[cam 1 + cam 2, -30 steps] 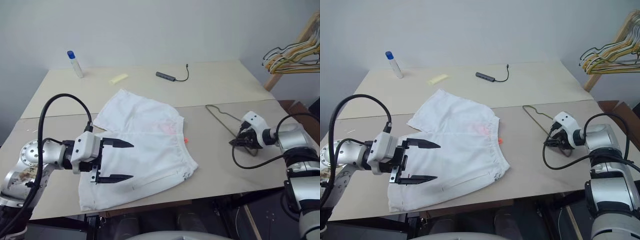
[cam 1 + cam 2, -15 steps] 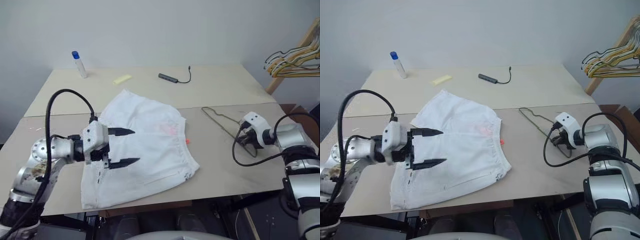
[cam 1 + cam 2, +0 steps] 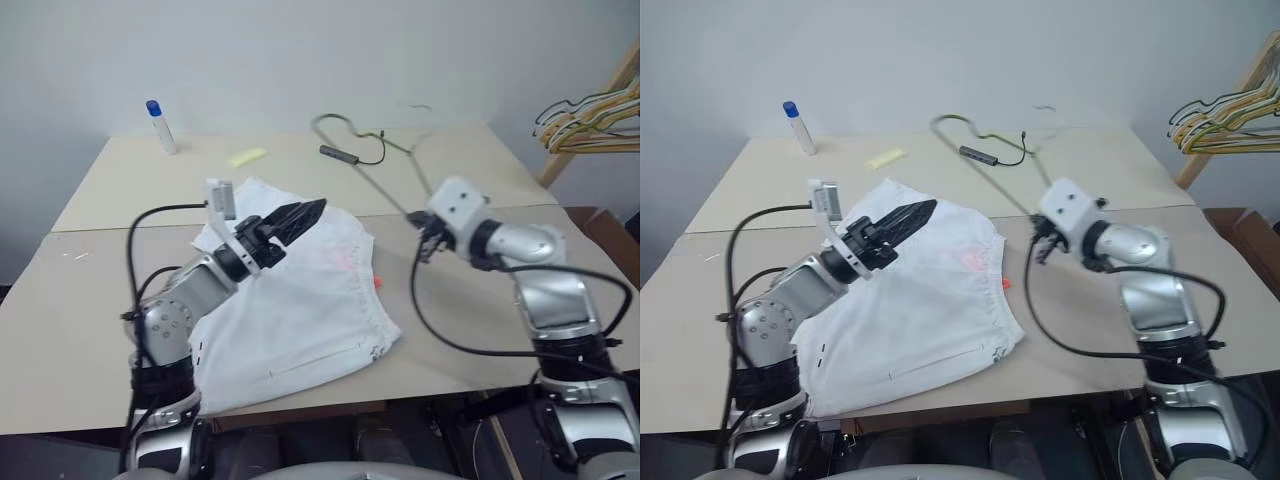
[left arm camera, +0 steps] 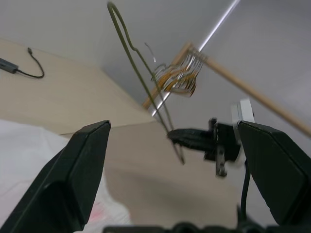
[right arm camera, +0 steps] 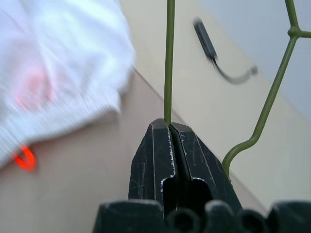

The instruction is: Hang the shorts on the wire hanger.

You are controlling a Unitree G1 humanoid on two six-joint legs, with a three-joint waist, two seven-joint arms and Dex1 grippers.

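Note:
The white shorts [image 3: 300, 300] lie flat on the table, with a faint pink stain [image 3: 338, 258] near the waistband. My right gripper [image 3: 418, 238] is shut on the wire hanger [image 3: 372, 172] and holds it in the air beside the waistband. The thin olive wire slants up and away over the back of the table. In the right wrist view the wire [image 5: 168, 58] rises straight out of the closed fingertips [image 5: 156, 133]. My left gripper [image 3: 308, 213] hovers open over the shorts' far leg and points toward the hanger. Its wide-apart fingers [image 4: 82, 165] frame the hanger [image 4: 141, 73].
A blue-capped bottle [image 3: 160, 127], a yellow slip [image 3: 241, 157] and a dark adapter with a cable [image 3: 340, 153] lie at the back of the table. Bunched hangers on a wooden rack [image 3: 590, 110] stand at the right. A small orange tag [image 3: 377, 283] sits by the waistband.
My right gripper closed on the hanger, lifted it off the table and swung it left toward the shorts. My left gripper rose, rolled and moved forward over the shorts.

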